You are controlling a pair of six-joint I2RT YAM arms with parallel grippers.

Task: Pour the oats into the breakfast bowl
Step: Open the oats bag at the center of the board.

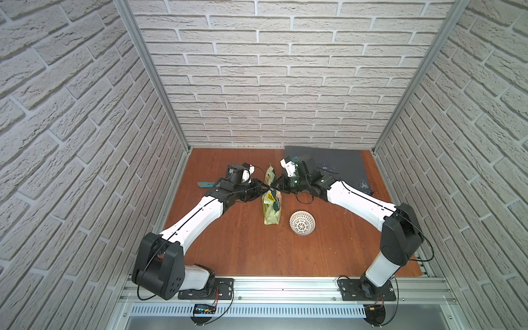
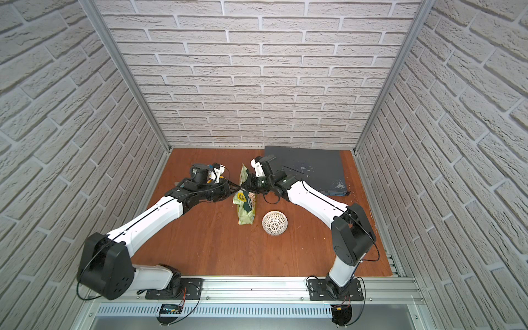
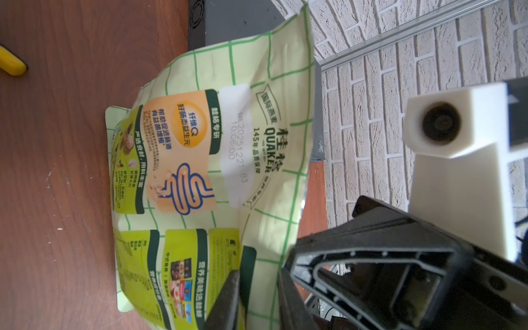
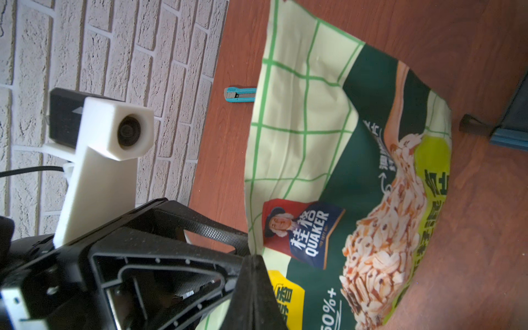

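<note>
Oat pouch (image 1: 271, 211) stands upright mid-counter (image 1: 243, 251), seen in both top views. Breakfast bowl (image 1: 302, 223) sits near the pouch base on the robot's right, not touching. Right end effector (image 4: 251, 274) is pressed together, pinching the pouch's upper edge. Left end effector (image 3: 257, 291) straddles the same upper part from the opposite side, fingers slightly apart; grip cannot tell. Teal box cutter (image 1: 204, 185) lies behind the left arm.
</note>
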